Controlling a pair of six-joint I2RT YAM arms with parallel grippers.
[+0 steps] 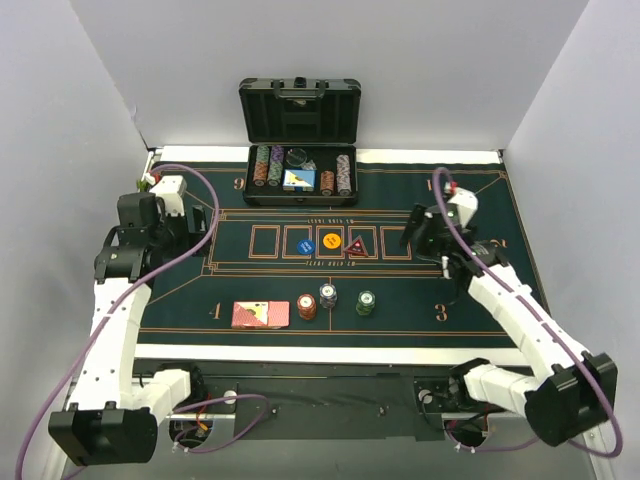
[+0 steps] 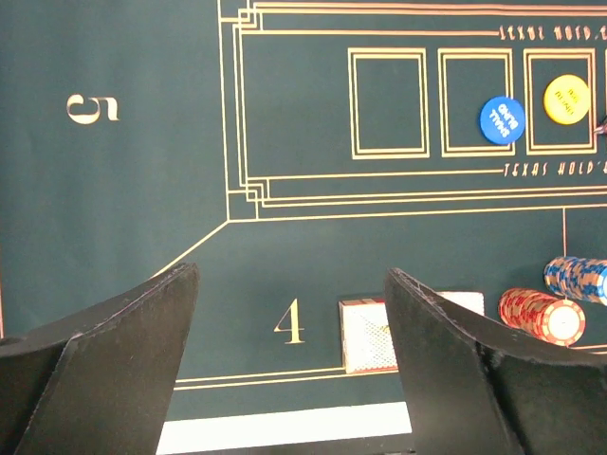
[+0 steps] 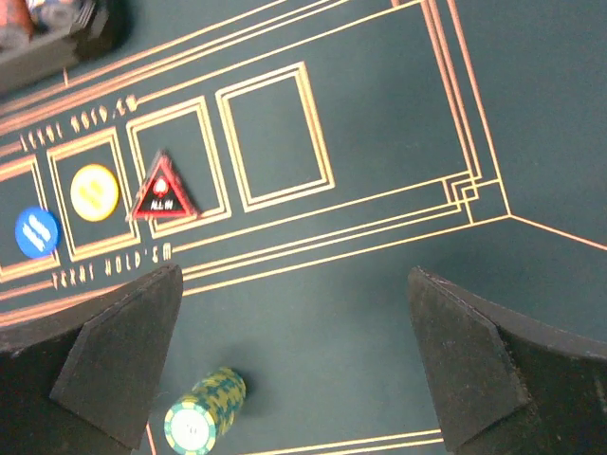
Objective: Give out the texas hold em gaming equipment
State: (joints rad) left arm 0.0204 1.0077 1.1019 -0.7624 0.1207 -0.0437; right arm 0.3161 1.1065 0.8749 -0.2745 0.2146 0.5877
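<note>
Red-backed cards [image 1: 260,314] lie by the "4" at the mat's front left, seen past my right finger in the left wrist view as cards [image 2: 368,334]. Right of them stand a red chip stack [image 1: 306,306], a grey stack [image 1: 328,295] and a green stack [image 1: 366,302]. A blue disc [image 1: 306,245], an orange disc [image 1: 331,241] and a dark red triangular marker [image 1: 357,247] rest in the centre boxes. My left gripper [image 1: 188,218] hovers open and empty over the mat's left side, and its wrist view shows the left gripper [image 2: 292,313] above the "4". At the right my right gripper [image 1: 418,230] is open and empty; the right gripper [image 3: 294,322] hangs over the mat's right side.
An open black case [image 1: 300,110] stands at the mat's far edge, its tray [image 1: 300,198] holding racked chip rows and a card box. The green felt mat [image 1: 450,290] has a white border along its near edge. Grey walls close in both sides.
</note>
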